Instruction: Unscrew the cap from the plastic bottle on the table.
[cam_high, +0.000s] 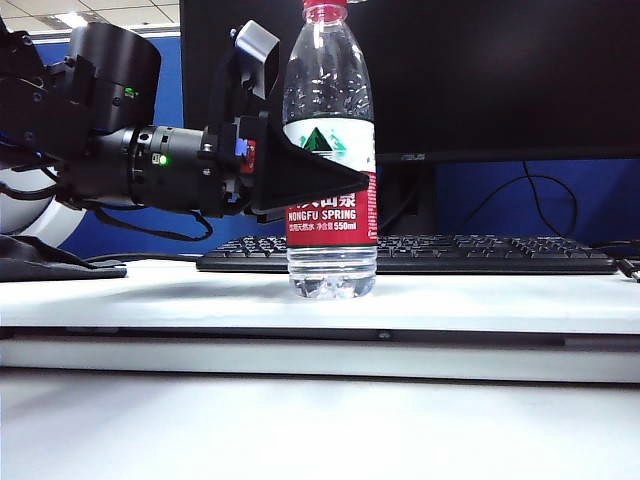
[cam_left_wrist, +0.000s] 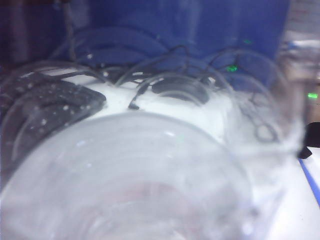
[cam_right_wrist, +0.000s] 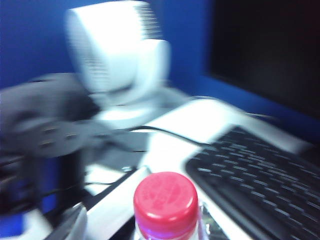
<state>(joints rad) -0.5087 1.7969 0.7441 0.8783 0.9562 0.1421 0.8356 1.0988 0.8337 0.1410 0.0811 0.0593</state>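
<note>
**Left arm grips the bottle, cap still on top**

At the left of the exterior view the left arm reaches in level, and the left gripper (cam_high: 300, 165) has its black fingers (cam_high: 310, 180) clamped around the middle of the plastic bottle (cam_high: 331, 240), one in front of the label and one mostly hidden at the same height. The left wrist view is filled by the bottle's blurred clear wall (cam_left_wrist: 130, 175), pressed right up to the lens.

The bottle stands upright just left of centre on the white counter (cam_high: 500, 300), with a little water in its base. The red cap (cam_high: 325, 9) sits on its neck at the top edge of the frame. Behind it a black keyboard (cam_high: 480, 252) runs off to the right, under a dark monitor (cam_high: 480, 80).

The right gripper does not appear in the exterior view. Its wrist view, badly blurred, looks down on the cap (cam_right_wrist: 165, 199) from above; I cannot tell how its fingers stand.
</note>
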